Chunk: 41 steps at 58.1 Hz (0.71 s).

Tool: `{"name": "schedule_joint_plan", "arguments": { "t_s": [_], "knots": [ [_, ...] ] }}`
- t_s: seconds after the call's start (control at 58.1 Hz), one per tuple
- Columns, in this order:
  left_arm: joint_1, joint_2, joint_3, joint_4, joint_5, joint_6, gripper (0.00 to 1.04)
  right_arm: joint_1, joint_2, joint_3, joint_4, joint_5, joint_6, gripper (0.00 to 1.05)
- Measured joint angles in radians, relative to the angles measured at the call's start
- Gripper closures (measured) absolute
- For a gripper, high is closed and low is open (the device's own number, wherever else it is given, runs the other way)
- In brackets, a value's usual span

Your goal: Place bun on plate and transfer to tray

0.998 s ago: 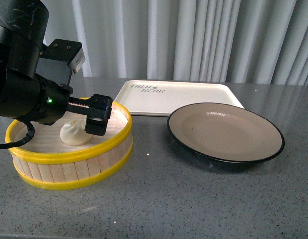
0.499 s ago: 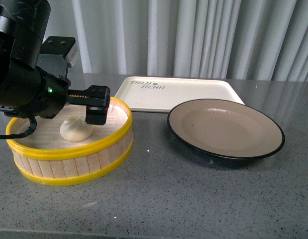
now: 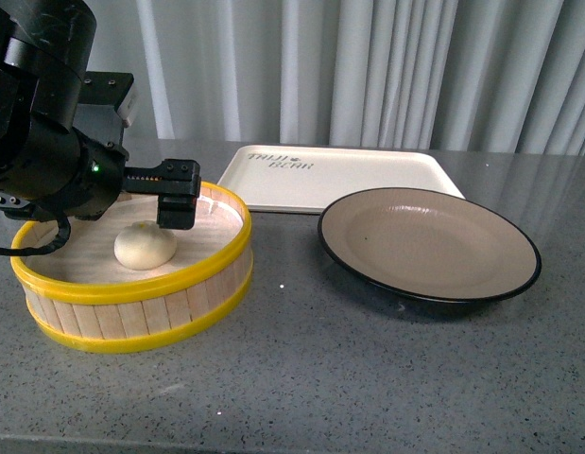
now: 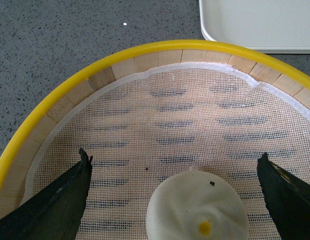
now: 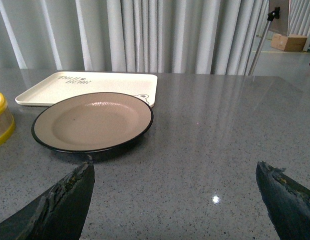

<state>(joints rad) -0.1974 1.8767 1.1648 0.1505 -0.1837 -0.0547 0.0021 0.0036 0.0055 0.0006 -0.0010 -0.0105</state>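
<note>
The white bun [image 3: 145,246] with a yellow dot lies on the mesh inside the yellow-rimmed steamer basket [image 3: 141,312]. My left gripper [image 3: 146,213] hangs open just above it, its jaws standing wide on either side of the bun [image 4: 197,210] in the left wrist view, not touching it. The black-rimmed plate [image 3: 428,248] sits empty to the right of the basket and also shows in the right wrist view [image 5: 92,121]. The cream tray [image 3: 339,180] lies behind it. My right gripper [image 5: 175,165] is open and empty over bare table, out of the front view.
The grey speckled tabletop [image 3: 368,378] runs to a white curtain [image 3: 368,66] at the back. In the right wrist view a stand [image 5: 265,30] and a cardboard box [image 5: 290,42] show beyond the table's far side.
My left gripper has risen and drawn back slightly to the left over the basket. The bun, plate and tray have not moved.
</note>
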Motion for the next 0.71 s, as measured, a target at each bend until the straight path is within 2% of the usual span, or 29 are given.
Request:
{"name": "schedule_joint_plan", "arguments": {
  "t_s": [0.706],
  "knots": [
    [0.014, 0.027, -0.002, -0.021, 0.018, -0.034, 0.07, 0.0, 0.0, 0.0, 0.0, 0.0, 0.0, 0.08]
  ]
}}
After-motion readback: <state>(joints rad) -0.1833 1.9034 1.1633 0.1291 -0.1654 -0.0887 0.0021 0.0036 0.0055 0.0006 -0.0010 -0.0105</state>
